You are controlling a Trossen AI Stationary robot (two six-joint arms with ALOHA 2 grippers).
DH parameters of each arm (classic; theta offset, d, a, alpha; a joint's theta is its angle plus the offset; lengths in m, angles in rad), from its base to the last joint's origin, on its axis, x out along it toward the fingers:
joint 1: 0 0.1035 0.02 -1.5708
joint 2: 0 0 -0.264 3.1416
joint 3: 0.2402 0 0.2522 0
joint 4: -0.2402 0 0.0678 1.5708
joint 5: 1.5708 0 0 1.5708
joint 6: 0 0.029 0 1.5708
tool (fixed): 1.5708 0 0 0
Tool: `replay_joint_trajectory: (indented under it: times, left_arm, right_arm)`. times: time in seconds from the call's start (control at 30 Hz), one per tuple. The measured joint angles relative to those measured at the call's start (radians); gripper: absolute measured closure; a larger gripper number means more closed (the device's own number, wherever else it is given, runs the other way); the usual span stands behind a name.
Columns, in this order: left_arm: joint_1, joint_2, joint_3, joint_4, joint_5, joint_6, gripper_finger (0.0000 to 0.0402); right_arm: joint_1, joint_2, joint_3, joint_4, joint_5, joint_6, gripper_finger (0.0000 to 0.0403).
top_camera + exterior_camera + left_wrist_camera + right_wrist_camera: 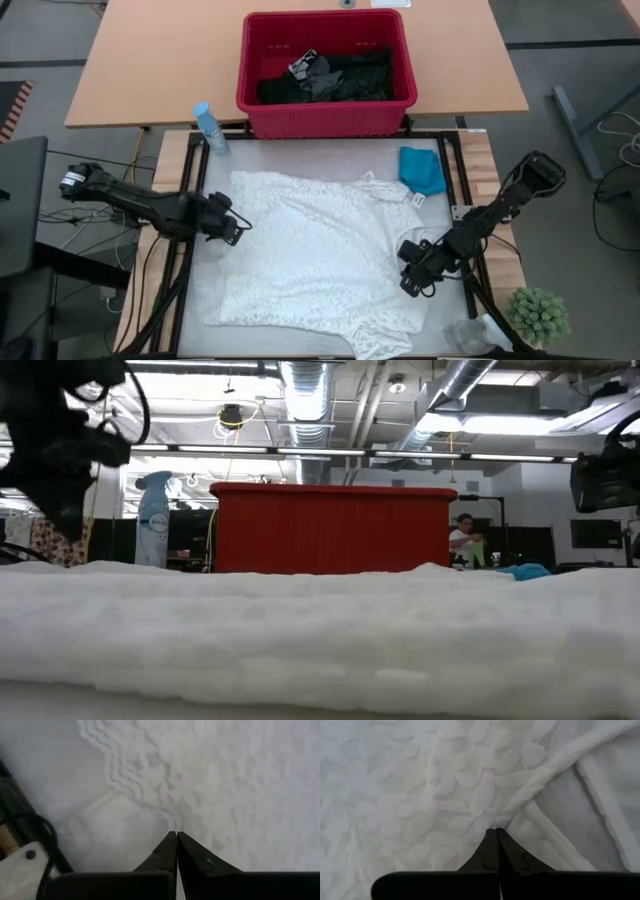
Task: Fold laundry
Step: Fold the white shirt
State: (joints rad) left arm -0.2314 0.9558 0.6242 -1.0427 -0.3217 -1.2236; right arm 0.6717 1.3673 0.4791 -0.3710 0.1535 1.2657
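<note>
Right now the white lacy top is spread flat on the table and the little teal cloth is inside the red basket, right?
Not quite. The white lacy top is spread flat on the table, but the little teal cloth lies on the table too, in front of the red basket, near its right corner. The high view shows only dark clothes inside the basket.

Bright, even overhead light fills my workspace; ceiling strip lights (300,452) glare behind. The white lacy garment (320,630) blurs close to my low camera.
</note>
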Motion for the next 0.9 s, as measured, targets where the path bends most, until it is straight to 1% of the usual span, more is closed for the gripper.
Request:
replay_joint_trajectory:
  times: [0.07, 0.13, 0.2, 0.27, 0.33, 0.37, 0.43, 0.5, 0.57, 0.67, 0.73, 0.83, 0.9]
  left_arm:
    - [-0.001, -0.013, 0.017, 0.062, -0.022, 0.021, 0.0401]
    - [-0.009, -0.029, 0.02, 0.234, -0.055, 0.095, 0.0401]
    - [-0.014, -0.024, 0.01, 0.382, -0.122, 0.165, 0.0401]
    - [-0.003, -0.01, 0.002, 0.445, -0.204, 0.2, 0.0401]
    - [0.028, -0.005, 0.001, 0.499, -0.232, 0.239, 0.0401]
    - [0.05, -0.007, 0.001, 0.523, -0.22, 0.255, 0.0401]
    - [0.104, -0.01, 0.001, 0.555, -0.145, 0.288, 0.0401]
    - [0.15, -0.009, 0.001, 0.586, -0.071, 0.363, 0.0398]
    - [0.187, -0.01, 0.001, 0.625, -0.031, 0.44, 0.0389]
    - [0.236, -0.01, 0.001, 0.686, -0.023, 0.54, 0.0364]
    - [0.265, -0.01, 0.002, 0.717, -0.027, 0.607, 0.0342]
    - [0.306, -0.01, 0.002, 0.716, -0.018, 0.704, 0.0305]
    - [0.336, -0.01, 0.002, 0.715, 0.022, 0.756, 0.0282]
  right_arm:
    - [0.0, -0.018, -0.005, -0.015, 0.007, -0.006, 0.0387]
    - [0.001, -0.048, -0.009, -0.025, 0.046, -0.017, 0.0387]
    - [0.004, -0.092, -0.012, -0.022, 0.084, -0.038, 0.0387]
    - [-0.007, -0.147, -0.015, -0.034, 0.095, -0.043, 0.0383]
    - [-0.02, -0.212, -0.016, -0.044, 0.105, -0.047, 0.0374]
    - [-0.027, -0.246, -0.015, -0.039, 0.095, -0.05, 0.0368]
    - [-0.036, -0.316, -0.012, -0.037, 0.093, -0.067, 0.0358]
    - [-0.059, -0.387, -0.012, -0.066, 0.102, -0.093, 0.0353]
    - [-0.104, -0.459, -0.012, -0.088, 0.133, -0.147, 0.0351]
    - [-0.221, -0.552, -0.006, -0.096, 0.136, -0.243, 0.0347]
    - [-0.308, -0.59, 0.02, -0.094, 0.129, -0.335, 0.0343]
    - [-0.44, -0.608, 0.079, -0.094, 0.128, -0.535, 0.0331]
    - [-0.525, -0.594, 0.125, -0.092, 0.128, -0.678, 0.0318]
